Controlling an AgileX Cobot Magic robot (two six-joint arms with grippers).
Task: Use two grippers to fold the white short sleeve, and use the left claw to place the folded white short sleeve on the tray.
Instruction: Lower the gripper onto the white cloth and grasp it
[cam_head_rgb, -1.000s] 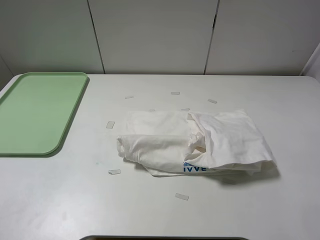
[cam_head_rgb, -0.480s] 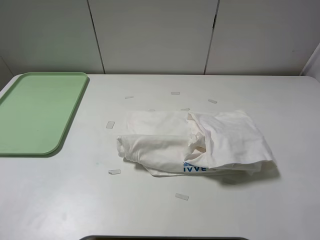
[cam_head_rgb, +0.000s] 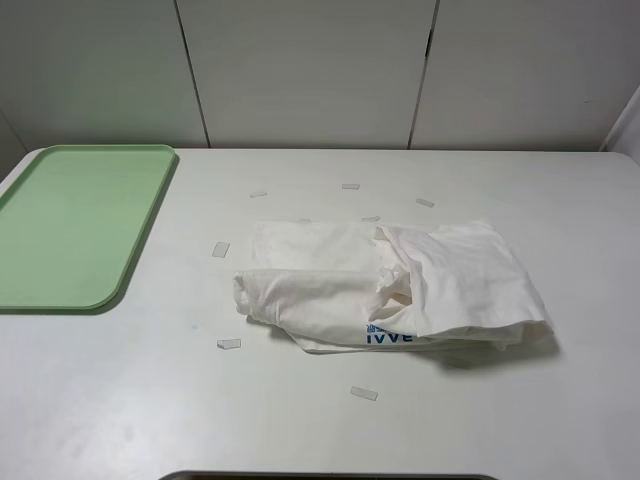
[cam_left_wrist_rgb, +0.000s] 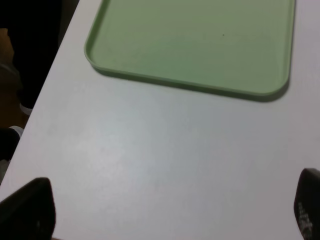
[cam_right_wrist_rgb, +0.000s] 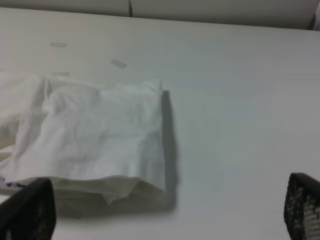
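The white short sleeve (cam_head_rgb: 390, 285) lies crumpled in a loose heap on the white table, right of centre, with blue print showing at its near edge. The right wrist view shows its right part (cam_right_wrist_rgb: 95, 135). The pale green tray (cam_head_rgb: 75, 225) sits empty at the table's left side and also shows in the left wrist view (cam_left_wrist_rgb: 195, 45). Neither arm shows in the exterior high view. My left gripper (cam_left_wrist_rgb: 167, 210) is open and empty over bare table near the tray. My right gripper (cam_right_wrist_rgb: 165, 207) is open and empty, beside the shirt's right edge.
Several small pale tape strips (cam_head_rgb: 229, 344) lie scattered on the table around the shirt. The table's left edge (cam_left_wrist_rgb: 47, 95) runs close to the left gripper. A grey panelled wall (cam_head_rgb: 310, 70) stands behind the table.
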